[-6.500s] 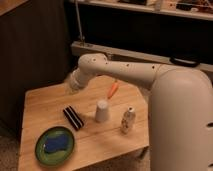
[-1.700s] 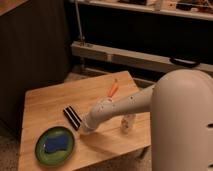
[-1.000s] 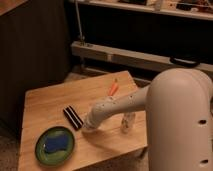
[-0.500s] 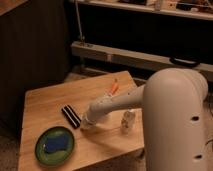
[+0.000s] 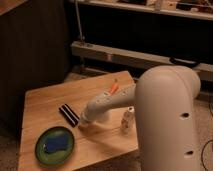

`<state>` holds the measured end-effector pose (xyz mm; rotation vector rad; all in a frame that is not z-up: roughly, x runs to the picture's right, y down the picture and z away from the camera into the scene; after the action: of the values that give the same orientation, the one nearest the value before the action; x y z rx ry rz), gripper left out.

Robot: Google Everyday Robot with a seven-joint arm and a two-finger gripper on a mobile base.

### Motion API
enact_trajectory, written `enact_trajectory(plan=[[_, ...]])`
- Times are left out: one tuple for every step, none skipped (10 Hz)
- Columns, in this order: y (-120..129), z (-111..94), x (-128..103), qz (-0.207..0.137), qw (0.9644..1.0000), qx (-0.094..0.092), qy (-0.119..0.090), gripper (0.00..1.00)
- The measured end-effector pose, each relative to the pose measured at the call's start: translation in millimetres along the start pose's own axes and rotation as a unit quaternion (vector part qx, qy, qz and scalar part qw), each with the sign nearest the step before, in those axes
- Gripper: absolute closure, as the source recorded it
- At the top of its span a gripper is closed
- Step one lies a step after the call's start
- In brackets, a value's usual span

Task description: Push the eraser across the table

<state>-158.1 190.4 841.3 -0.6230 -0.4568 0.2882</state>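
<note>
The eraser [image 5: 68, 114] is a black block with a pale stripe, lying at an angle on the wooden table [image 5: 45, 102], left of centre. My gripper [image 5: 84, 121] is at the end of the white arm, low over the table. It sits just right of the eraser's near end, very close to or touching it. The arm does not hide the gripper's tip.
A green plate [image 5: 42, 152] holding a blue sponge [image 5: 56, 143] sits at the front left. A small white bottle [image 5: 127, 120] stands to the right of the gripper. An orange object [image 5: 114, 87] lies near the far edge. A metal rack [image 5: 125, 55] stands behind the table.
The arm has lowered from above the table and its end has shifted toward the camera, ending beside the eraser. The eraser has barely moved.
</note>
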Motion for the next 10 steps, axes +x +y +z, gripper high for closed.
enact_trajectory(plan=[[-2.8,1.9,-1.9,0.002,1.0,0.002,0.0,0.97],[-8.6,3.0,-3.7,0.003,1.0,0.005,-0.001,0.97],[-16.1,6.0,-10.0,0.003,1.0,0.007,-0.001,0.97],[-20.5,9.0,-17.6,0.003,1.0,0.007,-0.004,0.97],[-25.4,11.8,-19.1,0.003,1.0,0.008,-0.004,0.97],[-31.9,13.0,-19.3,0.006,0.9999,0.011,-0.006,0.97],[-37.7,15.0,-22.9,0.007,0.9998,0.013,-0.01,0.97],[-40.7,18.0,-25.3,0.008,0.9998,0.013,-0.012,0.97],[-45.1,22.3,-30.1,0.009,0.9997,0.014,-0.016,0.97],[-49.1,24.3,-33.4,0.009,0.9997,0.016,-0.018,0.97]])
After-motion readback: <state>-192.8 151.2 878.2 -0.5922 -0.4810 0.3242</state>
